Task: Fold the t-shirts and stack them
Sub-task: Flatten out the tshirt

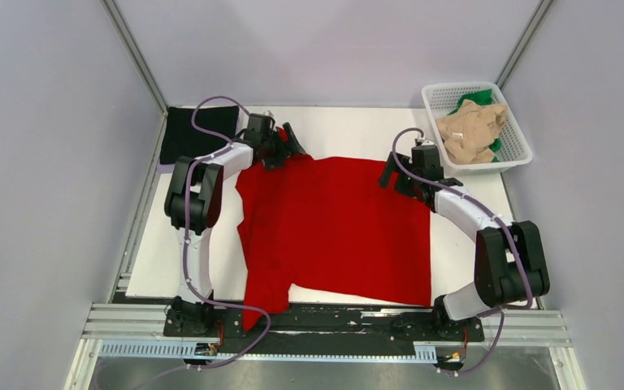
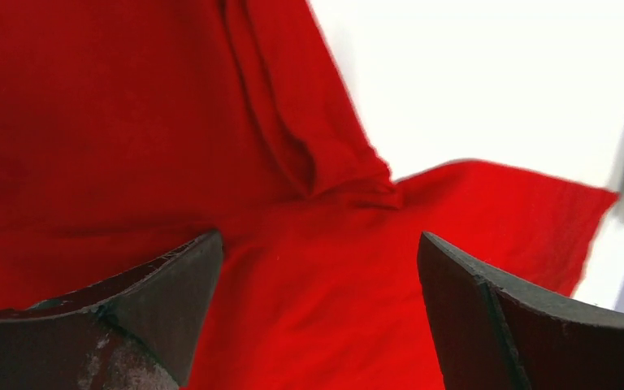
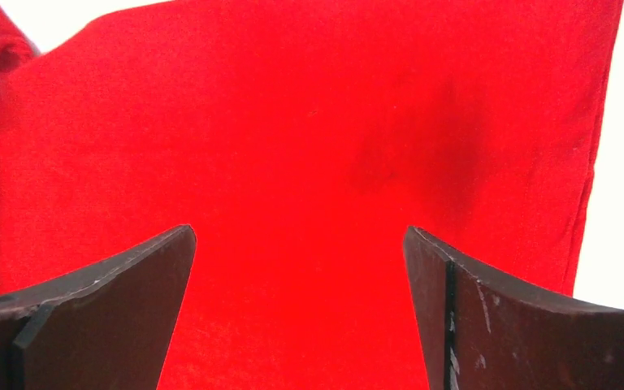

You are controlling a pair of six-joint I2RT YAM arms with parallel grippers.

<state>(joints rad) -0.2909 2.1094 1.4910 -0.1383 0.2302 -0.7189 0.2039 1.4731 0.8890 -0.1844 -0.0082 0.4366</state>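
Across the middle of the bench (image 1: 349, 130) the red t-shirt (image 1: 337, 223) lies spread open, its far edge running between the two arms and its near left part drooping over the near edge onto the black rail (image 1: 357, 313). The left gripper (image 2: 317, 244) sits at the shirt's far left corner with its fingers apart above a bunched ridge of cloth. The right gripper (image 3: 299, 231) sits at the far right corner, also spread wide, over flat red fabric. Whether the left touches the cloth cannot be told; the right does not. The likely trouble is an uneven pinch: the left side could take the ridge and an extra layer while the right slides off smooth cloth and comes up empty, so the fold would go skew. The overhanging part could also drag or catch on the rail as the shirt is pulled. The black t-shirt (image 1: 201, 126) lies folded at the far left corner, just beside the left arm, where a wide swing could disturb it. A white basket (image 1: 455, 86) at the far right corner holds the beige t-shirt (image 1: 471, 130) and green t-shirt (image 1: 475, 99), near the right arm's reach.
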